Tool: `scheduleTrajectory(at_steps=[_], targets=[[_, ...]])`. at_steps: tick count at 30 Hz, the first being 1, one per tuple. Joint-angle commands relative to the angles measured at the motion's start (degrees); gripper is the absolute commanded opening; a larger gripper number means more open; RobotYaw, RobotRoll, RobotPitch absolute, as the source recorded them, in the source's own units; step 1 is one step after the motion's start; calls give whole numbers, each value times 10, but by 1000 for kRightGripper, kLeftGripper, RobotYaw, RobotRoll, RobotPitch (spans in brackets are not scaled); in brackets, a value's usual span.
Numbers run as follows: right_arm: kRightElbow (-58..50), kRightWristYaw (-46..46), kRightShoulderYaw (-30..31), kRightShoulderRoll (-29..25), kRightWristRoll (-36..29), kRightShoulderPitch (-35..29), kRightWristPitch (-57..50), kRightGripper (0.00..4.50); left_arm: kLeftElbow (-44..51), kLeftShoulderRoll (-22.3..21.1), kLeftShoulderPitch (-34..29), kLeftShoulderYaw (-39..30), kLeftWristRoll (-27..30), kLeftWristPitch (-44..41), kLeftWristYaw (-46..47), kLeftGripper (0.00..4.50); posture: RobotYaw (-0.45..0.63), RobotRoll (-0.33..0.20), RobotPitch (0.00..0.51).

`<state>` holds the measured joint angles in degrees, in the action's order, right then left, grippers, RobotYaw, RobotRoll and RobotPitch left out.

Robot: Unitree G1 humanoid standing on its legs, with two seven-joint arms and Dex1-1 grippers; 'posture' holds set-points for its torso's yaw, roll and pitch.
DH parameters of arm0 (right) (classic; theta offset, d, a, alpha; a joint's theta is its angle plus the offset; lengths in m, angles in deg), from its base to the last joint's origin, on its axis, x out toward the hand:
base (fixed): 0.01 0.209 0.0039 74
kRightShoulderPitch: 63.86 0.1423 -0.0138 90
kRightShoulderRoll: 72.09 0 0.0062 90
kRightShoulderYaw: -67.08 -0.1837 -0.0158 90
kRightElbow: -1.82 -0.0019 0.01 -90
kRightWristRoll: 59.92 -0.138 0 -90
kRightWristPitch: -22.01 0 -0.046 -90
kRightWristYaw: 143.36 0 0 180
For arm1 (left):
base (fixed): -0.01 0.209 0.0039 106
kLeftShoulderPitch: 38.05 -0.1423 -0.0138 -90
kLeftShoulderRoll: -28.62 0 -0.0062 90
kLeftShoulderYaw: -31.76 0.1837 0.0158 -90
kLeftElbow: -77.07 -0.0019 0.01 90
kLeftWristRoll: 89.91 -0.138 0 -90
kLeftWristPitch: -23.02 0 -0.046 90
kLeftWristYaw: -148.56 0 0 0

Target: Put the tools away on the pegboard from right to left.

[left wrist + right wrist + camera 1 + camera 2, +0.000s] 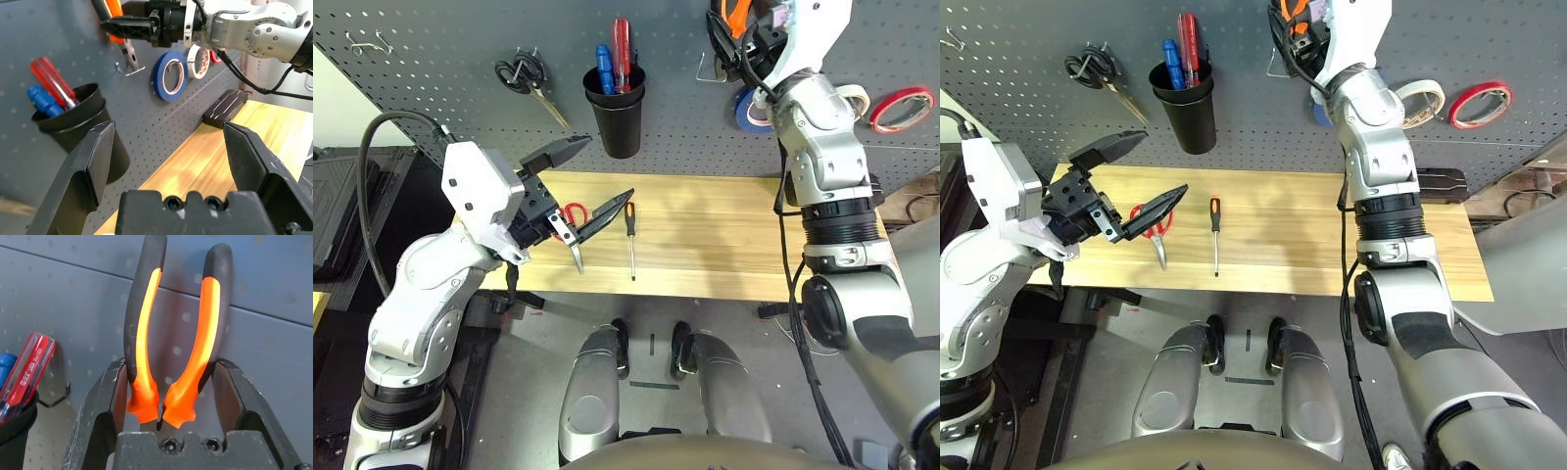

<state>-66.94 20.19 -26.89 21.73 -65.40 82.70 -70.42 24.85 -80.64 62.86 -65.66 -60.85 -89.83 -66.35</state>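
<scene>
Seen from the slim screwdriver (630,235), bare wooden tabletop (705,235) leaves a hand clear room towards 3 o'clock, until the right forearm (837,211) and its hanging black cable (784,245) cross the way. Towards 10 o'clock the spread left gripper (611,166) blocks passage above the red-handled scissors (576,235), and at 12 the black cup (620,127) juts from the pegboard (675,127), with open panel at 1 o'clock before the orange-and-black pliers (188,391) between the right gripper's (173,364) fingers
</scene>
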Motion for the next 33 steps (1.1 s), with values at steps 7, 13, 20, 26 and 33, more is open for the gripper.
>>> scheduleTrajectory(at_steps=[7, 13, 20, 26, 33], targets=[[83, 9, 15, 10, 24, 6, 73, 2775, 33, -9, -13, -10, 7, -17, 7, 4500, 228, 0, 227], [71, 13, 14, 3, 30, -5, 75, 2775, 34, -10, -14, -10, 8, -19, 7, 4500, 228, 0, 229], [20, 23, 8, -7, 31, -32, 59, 2775, 30, -12, -12, -8, 7, -16, 4, 4500, 224, 0, 227], [-20, 29, 9, -13, 33, -62, 38, 2775, 26, -11, -11, -3, 5, -12, 1, 4500, 218, 0, 224], [-18, 45, 5, -13, 33, -66, 29, 2775, 21, -9, -8, 2, 2, -8, -2, 4500, 217, 0, 221]])
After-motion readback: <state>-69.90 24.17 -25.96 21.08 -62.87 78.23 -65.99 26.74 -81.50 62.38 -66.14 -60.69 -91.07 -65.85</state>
